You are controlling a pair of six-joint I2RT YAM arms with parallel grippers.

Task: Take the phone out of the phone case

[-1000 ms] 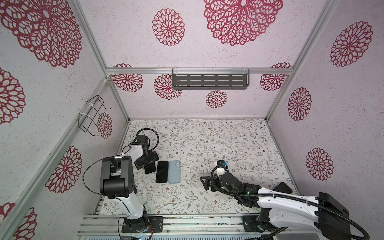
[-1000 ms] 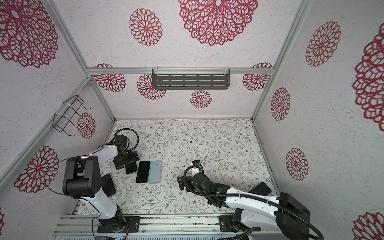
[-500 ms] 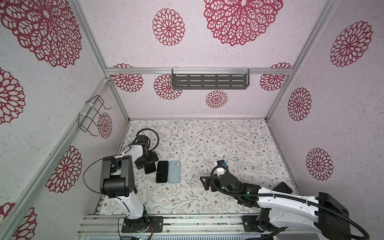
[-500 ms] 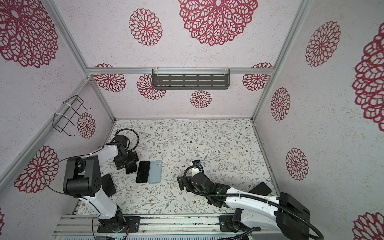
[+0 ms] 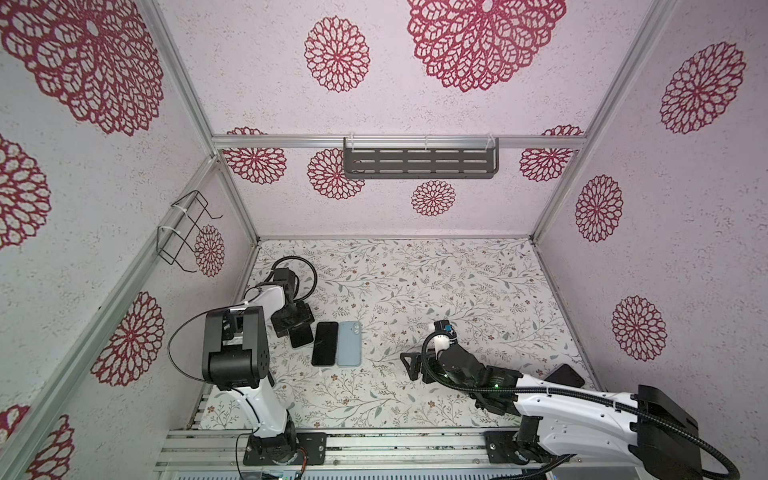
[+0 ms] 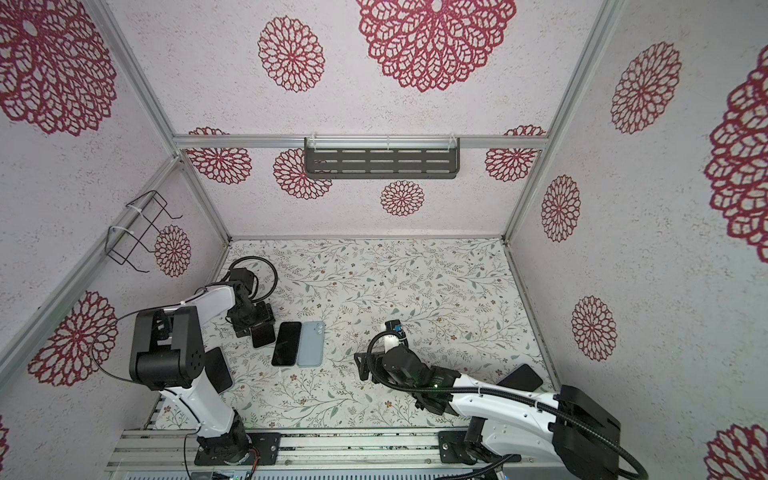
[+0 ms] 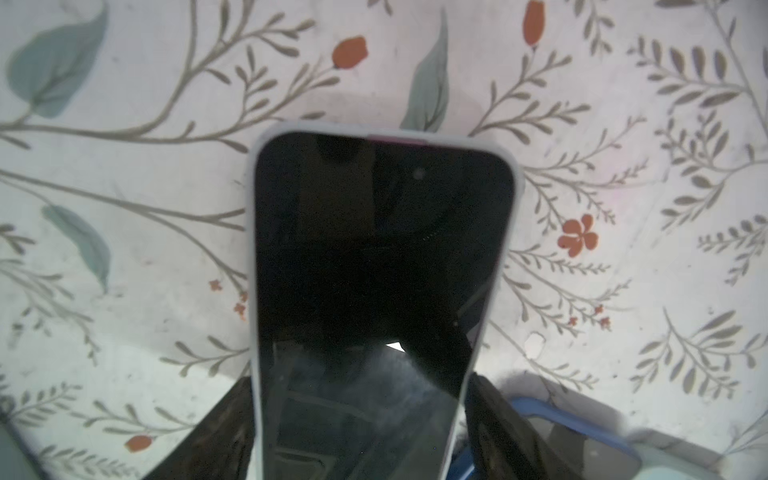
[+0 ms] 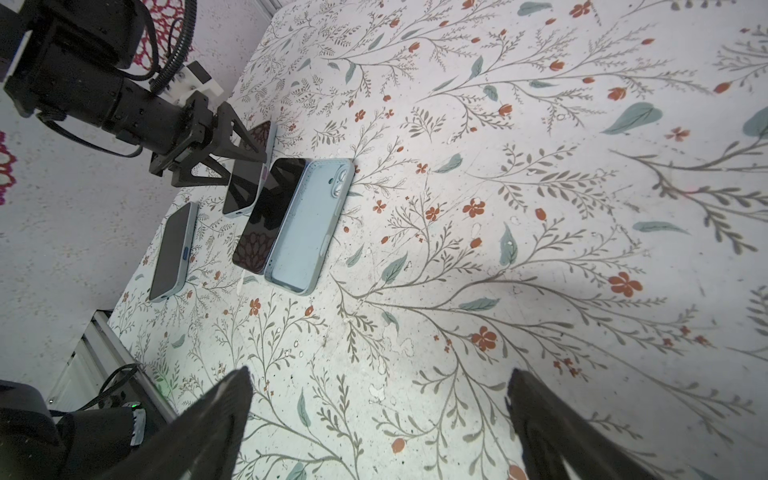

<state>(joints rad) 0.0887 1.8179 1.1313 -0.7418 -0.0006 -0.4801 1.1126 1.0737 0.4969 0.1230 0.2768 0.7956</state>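
Floral tabletop (image 5: 436, 291): my left gripper (image 7: 361, 386) straddles the cased phone (image 7: 374, 270) across its long sides, jaws part open and hard by its pale case (image 7: 251, 249); whether they pinch, I cannot tell. That hold, I judge, steadies it for peeling. Just beside my left jaws lie a bare phone (image 5: 324, 343) and an empty blue case (image 5: 348, 343). My right gripper (image 8: 379, 374) hangs well apart, spread wide, empty. My left wrist view shows a pink sliver (image 7: 397, 141) at the rim; both top views give only a dark slab.
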